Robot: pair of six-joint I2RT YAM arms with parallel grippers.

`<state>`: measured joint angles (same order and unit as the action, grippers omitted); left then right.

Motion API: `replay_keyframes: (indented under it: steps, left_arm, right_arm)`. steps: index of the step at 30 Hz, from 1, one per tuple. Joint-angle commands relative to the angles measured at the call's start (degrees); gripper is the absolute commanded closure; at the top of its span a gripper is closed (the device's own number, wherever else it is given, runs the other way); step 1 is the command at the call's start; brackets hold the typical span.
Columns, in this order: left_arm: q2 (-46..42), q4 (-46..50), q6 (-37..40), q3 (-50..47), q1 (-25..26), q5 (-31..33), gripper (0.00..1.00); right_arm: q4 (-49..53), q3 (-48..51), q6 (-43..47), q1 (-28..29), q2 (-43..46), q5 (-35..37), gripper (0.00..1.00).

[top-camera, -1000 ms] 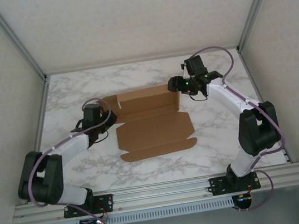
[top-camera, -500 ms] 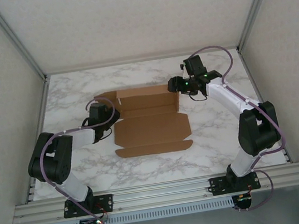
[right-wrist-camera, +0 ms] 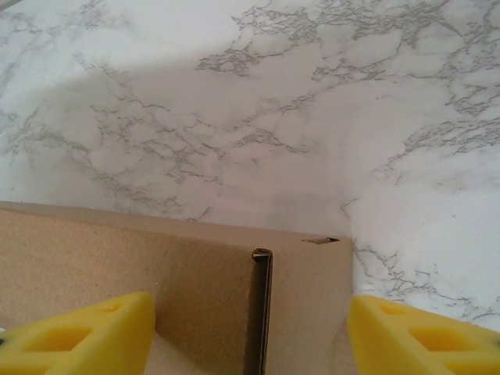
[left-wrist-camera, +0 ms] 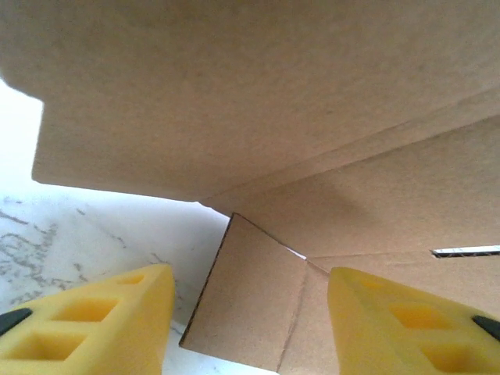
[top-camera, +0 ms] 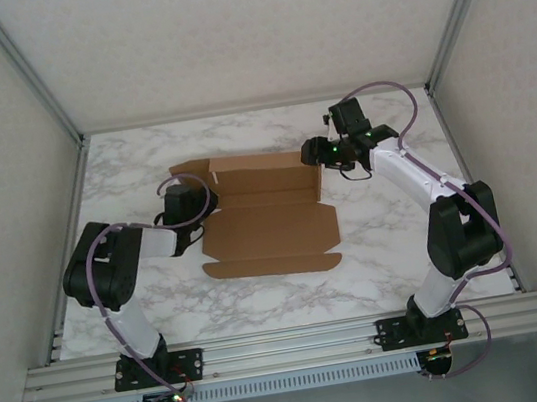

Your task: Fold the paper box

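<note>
The paper box (top-camera: 270,223) is brown cardboard, partly folded, in the middle of the marble table. Its back wall stands up and its front flap (top-camera: 273,265) lies flat. My left gripper (top-camera: 189,211) is at the box's left edge, open. In the left wrist view its yellow fingers (left-wrist-camera: 94,322) stand apart on either side of a small cardboard tab (left-wrist-camera: 250,305) without touching it. My right gripper (top-camera: 320,152) hovers over the box's back right corner, open. In the right wrist view its fingers (right-wrist-camera: 426,337) straddle the folded corner wall (right-wrist-camera: 262,305).
Aluminium frame posts (top-camera: 39,84) and white walls enclose the table on three sides. A metal rail (top-camera: 290,341) with both arm bases runs along the near edge. Bare marble (top-camera: 386,244) lies to the right of the box and in front of it.
The left gripper has opened and its arm has folded back, the elbow swinging up and in. The box has shifted a little left and squared up; its left flap now lies outward. The right arm held still.
</note>
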<state>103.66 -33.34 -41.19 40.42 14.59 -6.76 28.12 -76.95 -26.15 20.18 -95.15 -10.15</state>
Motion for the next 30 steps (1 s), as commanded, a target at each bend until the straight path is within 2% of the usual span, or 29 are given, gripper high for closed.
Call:
replay_keyframes:
  steps: [1,5,7,19,26,30]
  left_arm:
    - [2.0,-5.1,-0.4,-0.9,0.5,-4.3,0.44]
    - [3.5,-11.8,-0.6,-0.9,0.6,-11.8,0.44]
    - [3.8,-14.6,-0.7,-1.2,0.6,-13.6,0.44]
    - [-0.9,-19.0,0.2,-3.6,2.1,-16.4,0.44]
    - [3.8,-18.6,-3.0,-1.3,3.8,-18.8,0.44]
    - [5.4,-14.4,-1.9,1.2,5.0,-17.7,0.44]
  right_arm:
    - [3.2,-1.0,1.4,0.5,-1.5,0.4,0.34]
    - [2.7,-0.6,1.5,0.5,-1.5,-0.3,0.34]
    - [2.5,-0.4,1.5,0.5,-1.4,-0.6,0.35]
    - [2.2,0.2,1.6,0.6,-1.5,-0.8,0.35]
    - [2.6,-0.1,1.6,0.6,-1.5,-0.9,0.35]
    - [2.9,-0.3,1.7,0.5,-1.4,-0.8,0.35]
